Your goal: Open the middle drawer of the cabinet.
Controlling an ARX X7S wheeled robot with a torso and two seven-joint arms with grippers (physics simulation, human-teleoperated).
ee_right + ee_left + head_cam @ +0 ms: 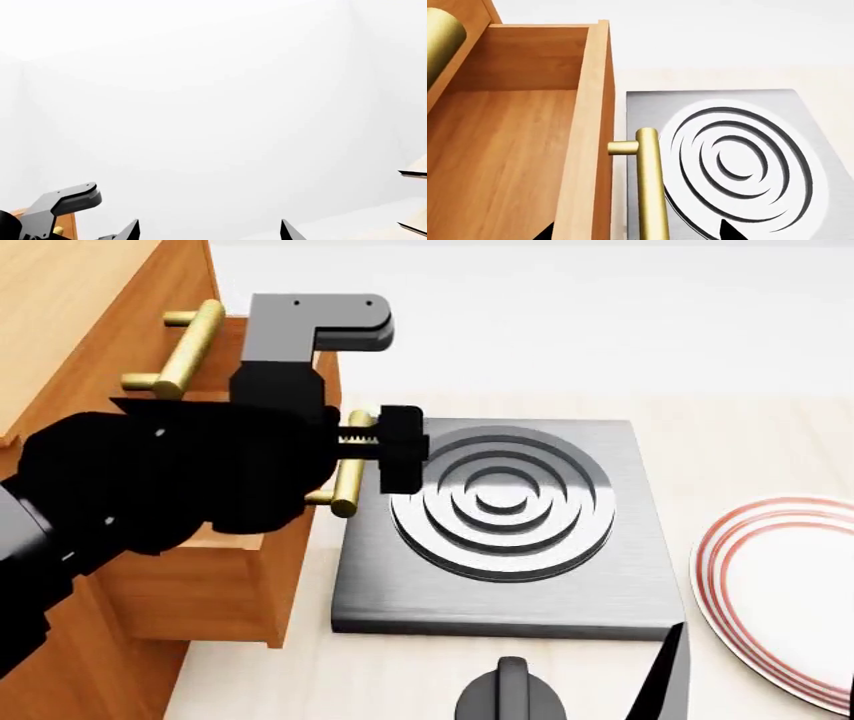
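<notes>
Drawer pulled out: the middle drawer stands open from the cabinet, its brass bar handle between the fingers of the left gripper, which is wide open. Just beyond the gripper lies a grey ringed burner plate. The right gripper has fingers spread wide, facing blank white.

A simulated kitchen is suggested — a steel hob plate with concentric ring burner is set on a pale worktop, a red-rimmed plate is laid beside it, and a wooden cabinet with brass handles is seen — against bare white walls.
</notes>
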